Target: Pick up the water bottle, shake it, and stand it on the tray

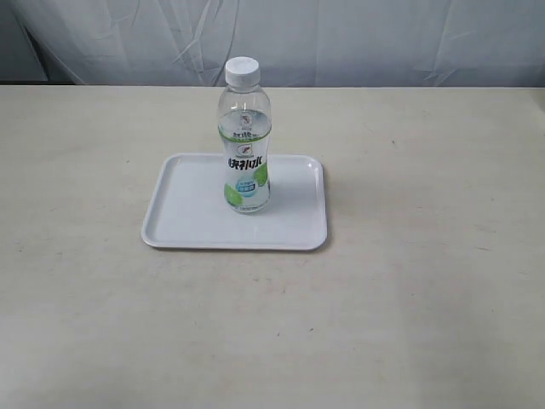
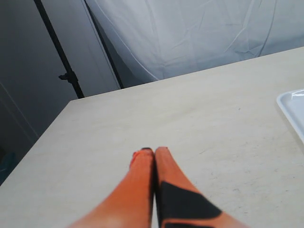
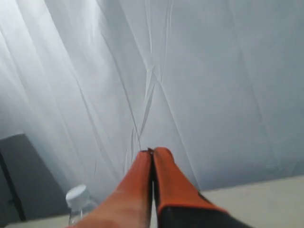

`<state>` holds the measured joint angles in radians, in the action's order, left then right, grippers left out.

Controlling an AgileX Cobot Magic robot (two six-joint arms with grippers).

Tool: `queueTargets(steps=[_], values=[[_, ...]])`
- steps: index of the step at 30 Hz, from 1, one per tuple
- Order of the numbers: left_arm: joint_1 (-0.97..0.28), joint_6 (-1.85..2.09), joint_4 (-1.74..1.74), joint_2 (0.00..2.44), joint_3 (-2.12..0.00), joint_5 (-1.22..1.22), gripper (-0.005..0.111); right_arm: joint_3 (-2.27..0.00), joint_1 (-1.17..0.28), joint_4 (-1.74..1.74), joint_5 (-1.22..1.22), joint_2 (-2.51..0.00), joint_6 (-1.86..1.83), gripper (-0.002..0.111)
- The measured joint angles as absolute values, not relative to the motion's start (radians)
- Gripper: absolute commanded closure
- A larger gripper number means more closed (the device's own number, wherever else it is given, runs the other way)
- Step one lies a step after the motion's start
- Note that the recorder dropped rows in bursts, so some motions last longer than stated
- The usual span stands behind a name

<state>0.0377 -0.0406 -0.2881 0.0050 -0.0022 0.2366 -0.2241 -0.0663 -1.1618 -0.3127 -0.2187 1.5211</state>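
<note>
The water bottle stands upright on the white tray, right of the tray's middle, its white cap on and its green-and-white label facing the exterior camera. Neither arm appears in the exterior view. My left gripper is shut with nothing in it, its orange fingers pressed together above bare table; a corner of the tray shows at that view's edge. My right gripper is also shut and empty, raised and aimed at the curtain, with the bottle's cap low beside it.
A beige table carries only the tray and bottle. A white wrinkled curtain hangs behind the table's far edge. A dark stand pole rises beyond the table's corner in the left wrist view.
</note>
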Motion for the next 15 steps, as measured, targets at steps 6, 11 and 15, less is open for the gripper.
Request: queueTargets(steps=[6, 11, 15], values=[[0.038, -0.041, -0.288, 0.005, -0.002, 0.237, 0.107, -0.161, -0.066, -0.660, -0.252, -0.219, 0.974, 0.106], [0.038, -0.041, -0.288, 0.005, -0.002, 0.237, 0.107, -0.112, -0.066, -0.484, -0.082, -0.217, 0.744, 0.106], [0.038, -0.041, -0.288, 0.005, -0.002, 0.237, 0.107, -0.085, -0.066, -0.309, 0.091, -0.180, 0.523, 0.106]])
